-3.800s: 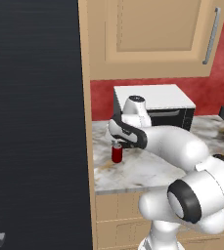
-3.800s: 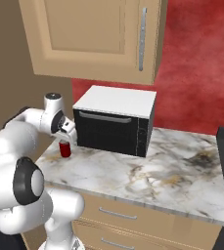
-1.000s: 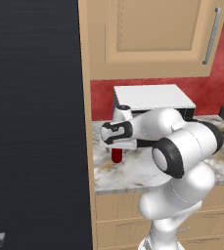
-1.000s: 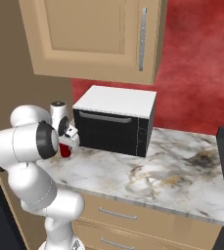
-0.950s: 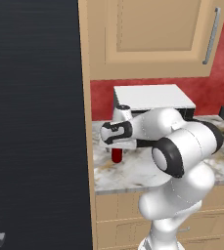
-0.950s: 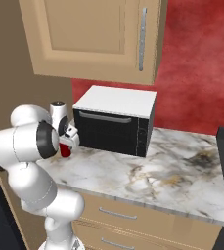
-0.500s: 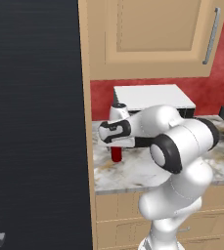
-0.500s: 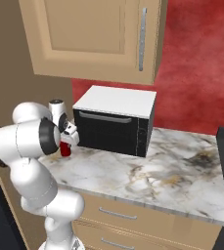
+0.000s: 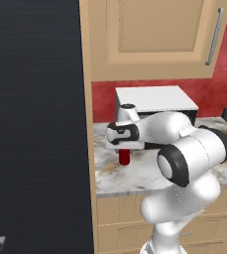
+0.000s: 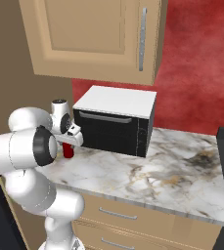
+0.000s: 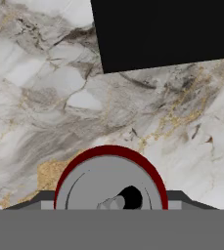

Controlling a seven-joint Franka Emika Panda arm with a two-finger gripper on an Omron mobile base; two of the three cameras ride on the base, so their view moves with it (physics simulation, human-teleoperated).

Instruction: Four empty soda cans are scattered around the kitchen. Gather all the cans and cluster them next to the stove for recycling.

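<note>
The red soda can (image 9: pixel 124 156) stands upright on the marble worktop (image 10: pixel 172 171), at its left end just in front of the microwave's (image 10: pixel 114 121) left front corner. Since a second ago the fingers (image 9: pixel 123 148) have drawn in from wide apart and now clamp the can's upper part from directly above, while the can has shifted a little to the right with the gripper. In the hand view its silver top (image 11: pixel 111 187) with the red rim lies squarely between the two dark tips, one at each side.
</note>
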